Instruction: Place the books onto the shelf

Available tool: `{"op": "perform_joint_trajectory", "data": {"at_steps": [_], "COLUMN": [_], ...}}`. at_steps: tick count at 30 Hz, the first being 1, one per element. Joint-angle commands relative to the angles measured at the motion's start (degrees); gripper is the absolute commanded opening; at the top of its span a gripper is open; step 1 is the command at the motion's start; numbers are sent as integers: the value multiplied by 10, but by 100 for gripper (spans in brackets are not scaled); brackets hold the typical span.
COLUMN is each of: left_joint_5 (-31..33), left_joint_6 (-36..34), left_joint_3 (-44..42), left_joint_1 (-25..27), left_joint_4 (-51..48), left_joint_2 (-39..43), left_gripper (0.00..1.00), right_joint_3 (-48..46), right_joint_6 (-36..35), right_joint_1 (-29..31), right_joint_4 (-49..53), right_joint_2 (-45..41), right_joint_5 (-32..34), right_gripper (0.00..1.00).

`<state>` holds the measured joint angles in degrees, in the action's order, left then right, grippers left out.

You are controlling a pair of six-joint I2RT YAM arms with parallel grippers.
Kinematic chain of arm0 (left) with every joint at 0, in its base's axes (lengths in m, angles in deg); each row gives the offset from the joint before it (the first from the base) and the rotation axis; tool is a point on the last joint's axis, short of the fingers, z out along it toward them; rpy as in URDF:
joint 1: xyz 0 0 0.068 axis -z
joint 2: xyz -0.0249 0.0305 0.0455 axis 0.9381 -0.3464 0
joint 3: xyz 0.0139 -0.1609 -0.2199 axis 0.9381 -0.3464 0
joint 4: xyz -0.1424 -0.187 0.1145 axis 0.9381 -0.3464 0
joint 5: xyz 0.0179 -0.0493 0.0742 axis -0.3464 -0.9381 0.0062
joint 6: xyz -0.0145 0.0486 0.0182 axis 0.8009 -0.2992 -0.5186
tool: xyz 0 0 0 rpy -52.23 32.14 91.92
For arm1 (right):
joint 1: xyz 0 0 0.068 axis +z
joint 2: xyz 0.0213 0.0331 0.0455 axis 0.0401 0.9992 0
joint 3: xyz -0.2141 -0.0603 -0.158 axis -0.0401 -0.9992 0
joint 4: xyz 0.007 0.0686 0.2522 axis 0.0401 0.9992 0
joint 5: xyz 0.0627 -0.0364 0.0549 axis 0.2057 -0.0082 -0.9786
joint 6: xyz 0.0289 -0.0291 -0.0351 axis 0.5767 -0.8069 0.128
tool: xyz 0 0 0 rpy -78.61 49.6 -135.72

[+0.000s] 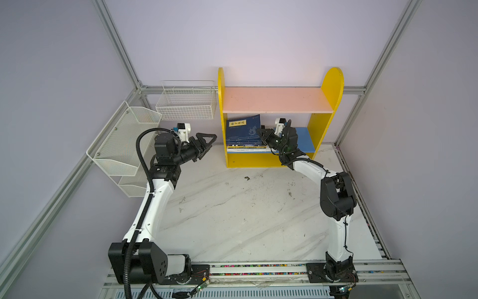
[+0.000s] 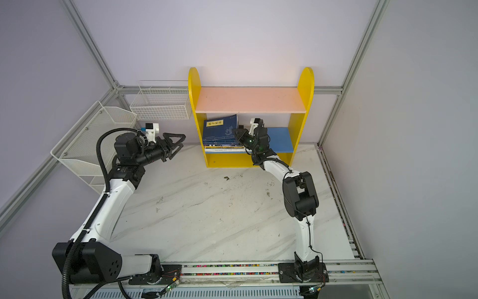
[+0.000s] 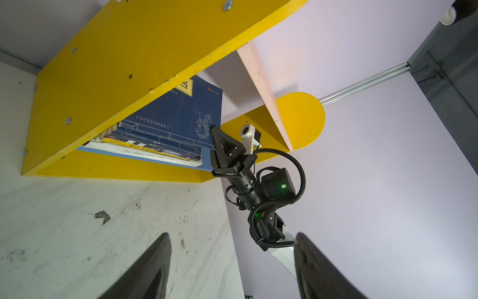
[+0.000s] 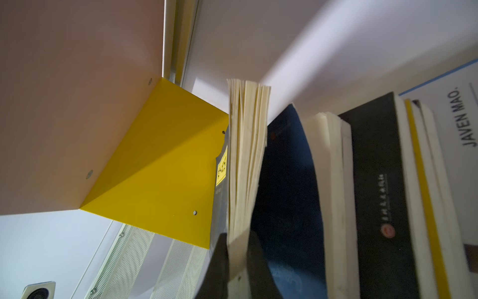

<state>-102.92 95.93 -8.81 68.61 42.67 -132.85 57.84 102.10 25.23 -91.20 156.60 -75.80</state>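
1. My right claw (image 1: 260,132) is pressed nearly together, pinching a corner of the navy book (image 1: 243,129). In the right wrist view its page block sits squeezed between my fingers (image 4: 216,264).
2. I judge I hold it by that corner because the grip lets me tilt it. The book stands slanted over the pile of books (image 1: 245,148), cover facing up and outward. I cannot tell whether it should end up flat or upright.
3. The pile lies flat on the blue lower board (image 1: 302,141) of the shelf (image 1: 333,85), close against the left side panel, which gives the slanted book something to lean towards. The pink upper board (image 1: 276,101) carries nothing.
4. My left claw (image 1: 210,141) is spread wide and empty, hovering above the table (image 1: 232,212) just outside that panel, probably to keep clear of the opening.
5. No books show on the table, so the task looks nearly done.
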Motion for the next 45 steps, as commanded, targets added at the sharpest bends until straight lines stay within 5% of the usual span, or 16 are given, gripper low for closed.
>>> {"op": "perform_joint_trajectory", "data": {"at_steps": [1, 7, 22, 45], "left_joint_5": [27, 115, 285, 275], "left_joint_6": [-8, -54, -56, -21], "left_joint_3": [-35, -69, -7, 56], "left_joint_1": [-2, 19, 102, 107], "left_joint_4": [9, -2, 29, 102], "left_joint_2": [11, 12, -116, -190], "left_gripper": [79, 100, 100, 100], "right_joint_3": [23, 36, 45, 4], "right_joint_6": [-35, -55, -109, -34], "right_joint_1": [18, 25, 38, 15], "right_joint_4": [28, 53, 118, 31], "right_joint_2": [3, 10, 10, -4], "right_joint_5": [-5, 7, 29, -76], "right_gripper": [2, 2, 2, 0]}}
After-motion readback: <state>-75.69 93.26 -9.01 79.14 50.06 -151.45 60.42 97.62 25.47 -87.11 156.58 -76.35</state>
